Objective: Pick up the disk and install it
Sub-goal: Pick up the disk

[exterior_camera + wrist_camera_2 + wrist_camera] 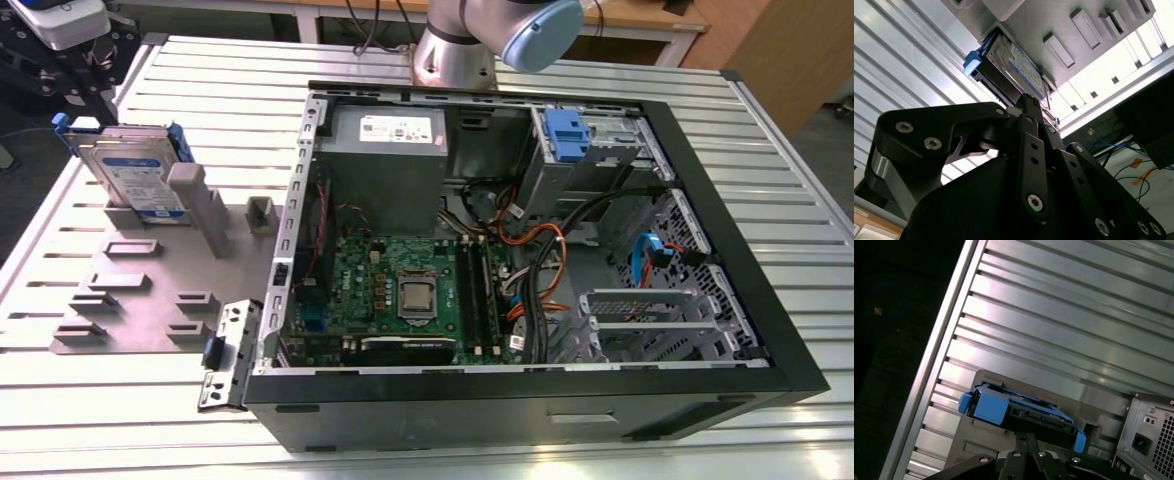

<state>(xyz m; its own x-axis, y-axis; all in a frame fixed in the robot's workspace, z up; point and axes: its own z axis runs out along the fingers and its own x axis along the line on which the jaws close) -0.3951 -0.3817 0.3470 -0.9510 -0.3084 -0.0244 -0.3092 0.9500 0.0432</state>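
Note:
The disk [131, 175] is a silver drive with a white-and-blue label and blue rails. It stands on edge in a slot of the grey fixture plate [147, 290], at the exterior view's left. My gripper [91, 100] hangs just above the disk's upper end. In both wrist views its fingertips come together in front of the disk [1014, 67], and the gripper [1026, 97] looks shut with nothing between them. The first wrist view shows the gripper [1026, 436] close to the blue-railed edge of the disk [1019, 412]; whether they touch cannot be made out.
An open black computer case [534, 250] lies at the exterior view's right, with motherboard, cables and power supply [387, 130] exposed. A blue bracket [567, 135] sits in its far drive bay. The arm's base [454, 50] stands behind the case on the slotted aluminium table [120, 420].

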